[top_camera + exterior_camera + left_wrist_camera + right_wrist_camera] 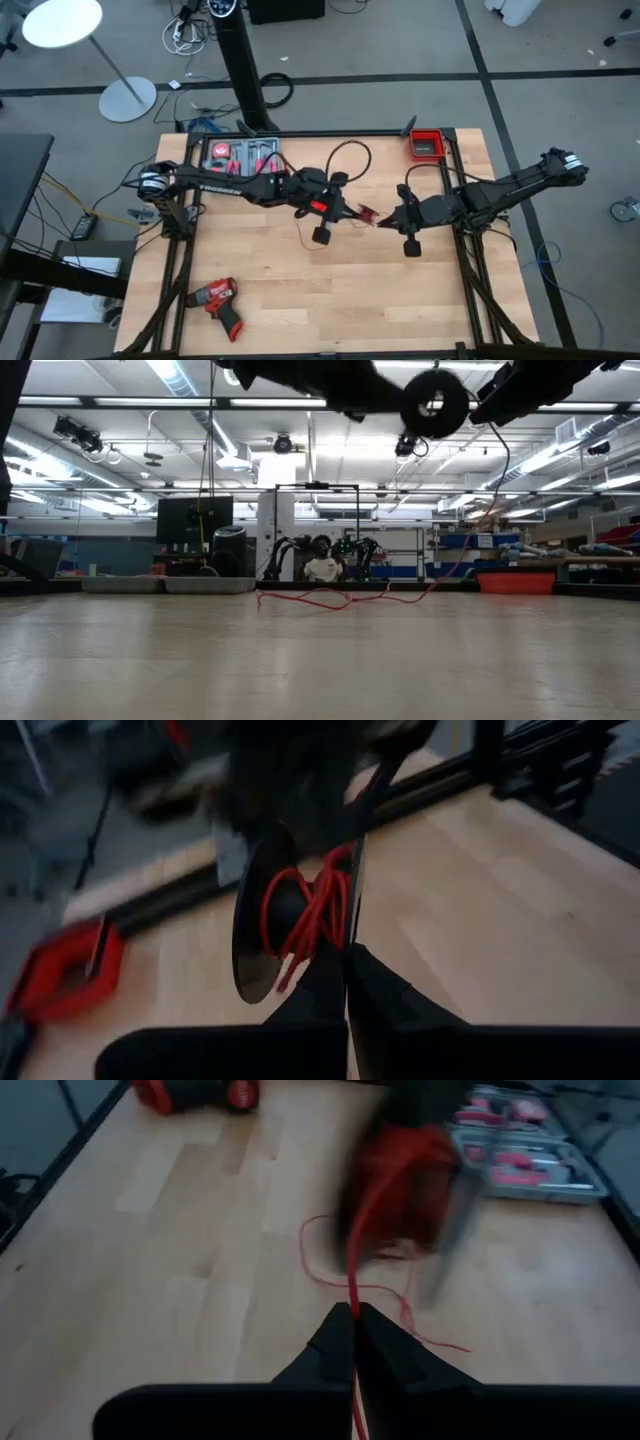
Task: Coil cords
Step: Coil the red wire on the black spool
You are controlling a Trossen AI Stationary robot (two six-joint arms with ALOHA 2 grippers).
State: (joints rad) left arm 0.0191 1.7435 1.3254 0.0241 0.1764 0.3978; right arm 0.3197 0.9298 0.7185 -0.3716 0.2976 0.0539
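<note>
While we look for brands or labels, we find no writing that can be read on any tool or case.

We see the left gripper [352, 212] and the right gripper [380, 219] meeting just above the middle of the wooden table [300, 310]. In the left wrist view its fingers [330, 995] are pressed together at a black spool [262, 920] wound with the red wire [318, 910]. In the right wrist view the right fingers [335, 1342] are closed, pinching the red wire [352, 1280], which runs taut from them up to the blurred spool [405, 1175]. A loose loop of it lies on the wood below the grippers [305, 236].

A thin black cable [345, 150] arcs at about 12 o'clock from the grippers; we cannot tell where it ends.

At 11 o'clock sits an open tool case [240, 155] against the far edge; at 1 o'clock a red bin [426, 144] at the corner; at 7 o'clock a red drill [215, 300] near the front edge. From 4 to 6 o'clock the wood is bare, giving open room.

Round the table runs a black frame [455, 190]; grey floor lies beyond. The low view shows a lit workshop with a person [322, 565] seated far behind.
</note>
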